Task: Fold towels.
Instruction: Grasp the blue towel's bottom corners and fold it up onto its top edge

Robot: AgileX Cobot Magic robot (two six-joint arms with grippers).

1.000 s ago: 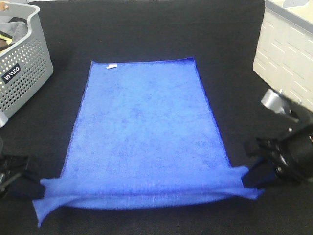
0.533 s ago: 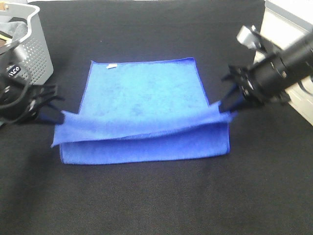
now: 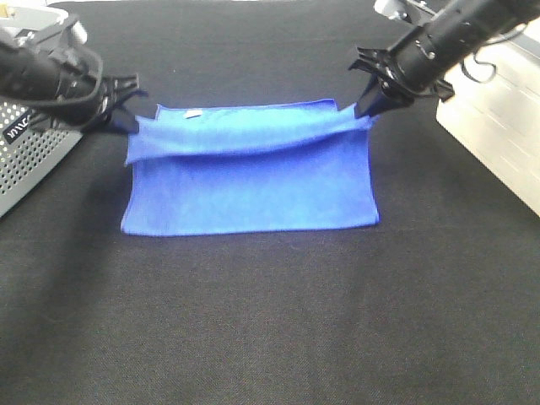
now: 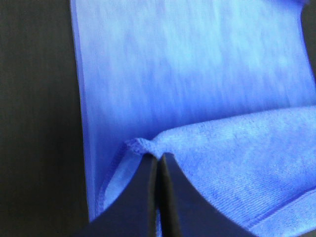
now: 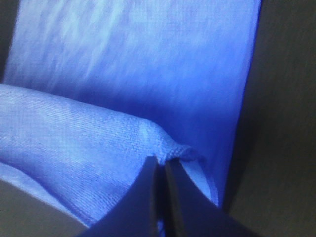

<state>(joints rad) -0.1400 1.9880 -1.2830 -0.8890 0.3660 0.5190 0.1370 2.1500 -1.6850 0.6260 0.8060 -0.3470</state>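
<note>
We see the blue towel (image 3: 253,190) lying folded over on the black surface (image 3: 270,321). Its lower layer rests flat, while the upper layer hangs as a sagging band along the far edge, close to the small white tag (image 3: 193,113). Our left pincer (image 3: 128,126) is clenched on the band's left corner and our right pincer (image 3: 364,108) on its right corner, both corners lifted. A grey perforated basket (image 3: 34,152) sits at the left edge, a white crate (image 3: 498,126) at the right.
</note>
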